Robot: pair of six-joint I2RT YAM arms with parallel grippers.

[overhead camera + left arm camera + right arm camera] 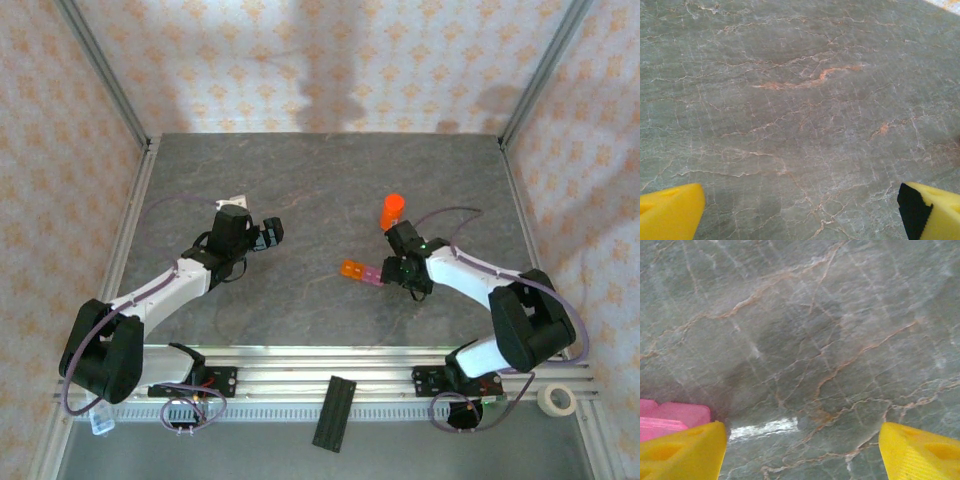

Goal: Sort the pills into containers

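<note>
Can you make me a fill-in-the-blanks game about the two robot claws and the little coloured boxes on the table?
1. The left claw and the right claw both have ____ fingertips.
2. Of the two claws, the ____ one is next to the containers.
3. The containers have one orange end, and the rest is ____.
4. Both claws are wide ____, with nothing held between the fingertips.

Missing words: yellow; right; pink; open.

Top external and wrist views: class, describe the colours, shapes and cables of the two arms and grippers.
Both the left arm and right arm have white links between bulky black joints, with thin lilac cables looping alongside. The left gripper and right gripper are black; their fingers are yellow wedges.
</note>
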